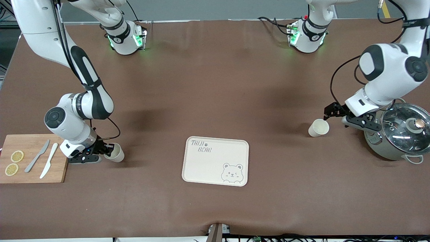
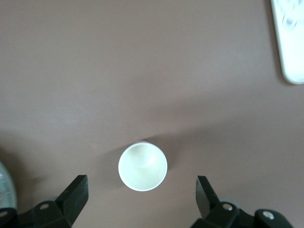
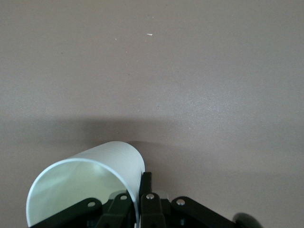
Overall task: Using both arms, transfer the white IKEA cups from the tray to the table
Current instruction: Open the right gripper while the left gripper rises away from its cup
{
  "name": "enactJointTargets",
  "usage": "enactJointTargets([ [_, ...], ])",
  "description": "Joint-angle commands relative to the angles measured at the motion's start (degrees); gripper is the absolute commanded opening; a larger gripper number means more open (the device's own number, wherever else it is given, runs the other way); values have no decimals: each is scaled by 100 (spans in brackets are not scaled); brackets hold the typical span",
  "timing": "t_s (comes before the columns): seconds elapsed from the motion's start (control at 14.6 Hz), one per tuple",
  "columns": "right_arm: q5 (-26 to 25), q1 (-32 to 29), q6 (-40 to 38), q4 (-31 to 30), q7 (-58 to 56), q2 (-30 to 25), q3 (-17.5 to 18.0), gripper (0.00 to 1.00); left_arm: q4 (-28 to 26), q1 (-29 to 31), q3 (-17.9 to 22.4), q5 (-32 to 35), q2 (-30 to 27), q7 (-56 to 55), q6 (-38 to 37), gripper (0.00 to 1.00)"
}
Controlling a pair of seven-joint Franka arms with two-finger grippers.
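Observation:
One white cup stands upright on the brown table near the left arm's end. My left gripper is moving well above and beside it, open. In the left wrist view the cup shows from above, just ahead of the spread fingers of the left gripper. My right gripper is shut on the wall of the second white cup, held upright on the table beside the wooden board. In the right wrist view one finger is inside and one outside the cup, at the right gripper.
The bear-printed cream tray lies mid-table; its corner shows in the left wrist view. A grey-green pot with a glass lid stands by the left gripper. A wooden board with lemon slices and two knives lies by the right gripper.

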Motion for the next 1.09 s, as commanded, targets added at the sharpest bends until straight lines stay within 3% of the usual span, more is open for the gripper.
enactJointTargets([
  [0.0,37,-75,84,-82,-93,-47,71,0,1195,-28,-188,460,486,-852,-685,100],
  [0.21,37,-75,84,-73,-93,-12,71,1,2207,-299,-259,540,908,-1625,-1213,100],
  [0.27,37,-75,84,-65,-93,-3,71,9,2471,-466,-259,636,988,-1924,-1354,100],
  [0.55,37,-75,84,-56,-93,-3,71,58,3106,-837,-259,962,1050,-2876,-1846,100],
  [0.68,37,-75,84,-56,-93,-3,71,96,3421,-819,-259,953,989,-2876,-2241,100],
  [0.89,37,-84,75,-56,-93,-3,71,100,4177,-837,-206,936,944,-2867,-3399,100],
  [1.03,37,-84,49,-47,-93,-12,71,100,4284,-819,-224,918,822,-2832,-3780,100],
])
